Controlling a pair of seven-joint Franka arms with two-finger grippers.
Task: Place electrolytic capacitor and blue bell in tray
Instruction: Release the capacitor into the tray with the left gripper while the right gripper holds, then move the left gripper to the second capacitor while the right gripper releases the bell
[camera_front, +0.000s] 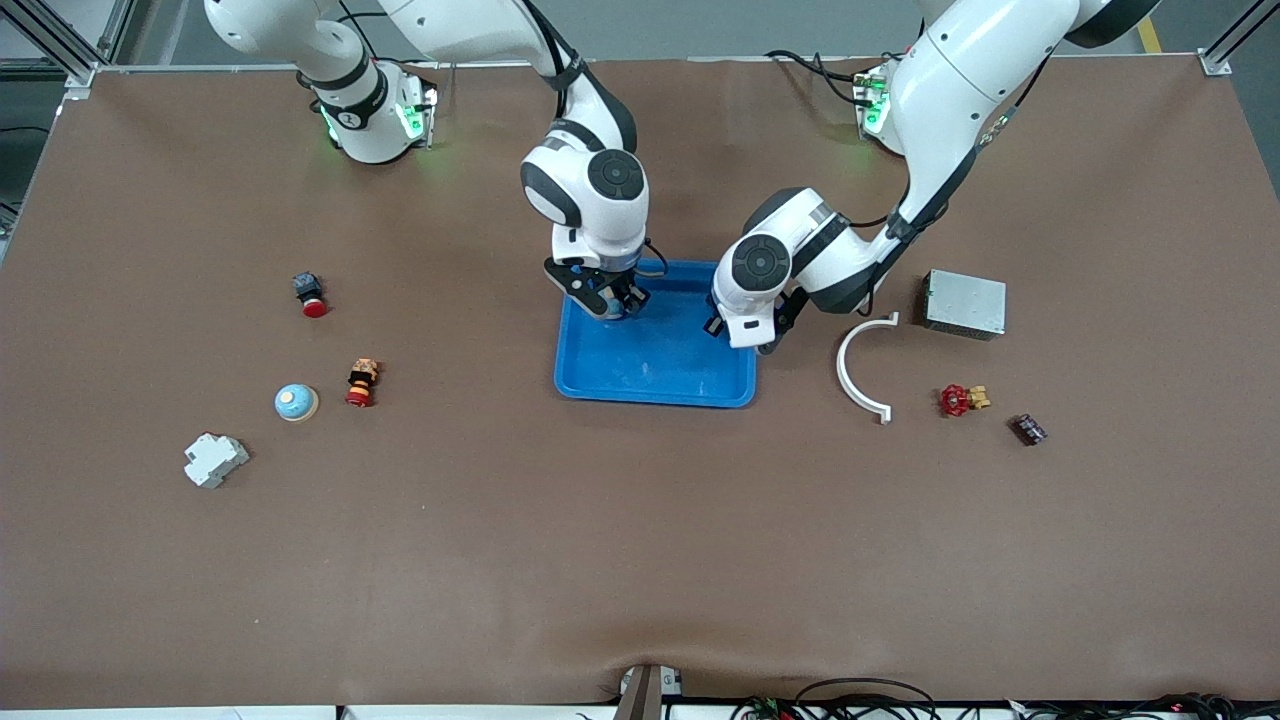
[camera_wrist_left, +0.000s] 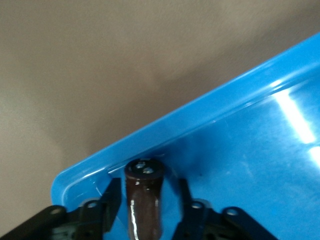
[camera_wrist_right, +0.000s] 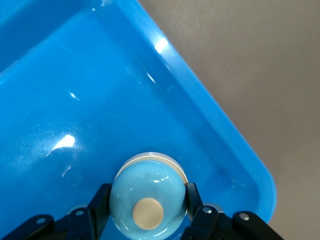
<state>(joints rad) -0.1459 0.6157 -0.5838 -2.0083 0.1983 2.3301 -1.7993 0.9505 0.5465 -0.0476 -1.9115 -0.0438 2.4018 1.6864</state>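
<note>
Right wrist view puts the blue bell (camera_wrist_right: 146, 197) squarely between the right gripper (camera_wrist_right: 146, 212)'s fingers, dome up with its pale button on top, over the floor of the tray (camera_wrist_right: 220, 145) close to a rounded corner. The fingers hug both sides of the bell, so I take it as gripped, though I cannot tell whether its base touches the tray floor. Over in the left wrist view, the electrolytic capacitor (camera_wrist_left: 144, 200), a dark brown cylinder with two terminals on its end face, sits between the left gripper (camera_wrist_left: 145, 212)'s fingers; its long axis runs straight out from the wrist toward the tray rim, and there is a visible gap on each side, so the jaws stand a little apart from it. It too is inside a corner of the tray. From the front view, the right gripper (camera_front: 610, 300) is over the tray (camera_front: 655, 385) corner toward the right arm's end, the left gripper (camera_front: 745, 335) at the tray's edge toward the left arm's end. Both parts are already within the rim, so what remains, I'd judge, is letting go and lifting straight up without dragging either piece.
</note>
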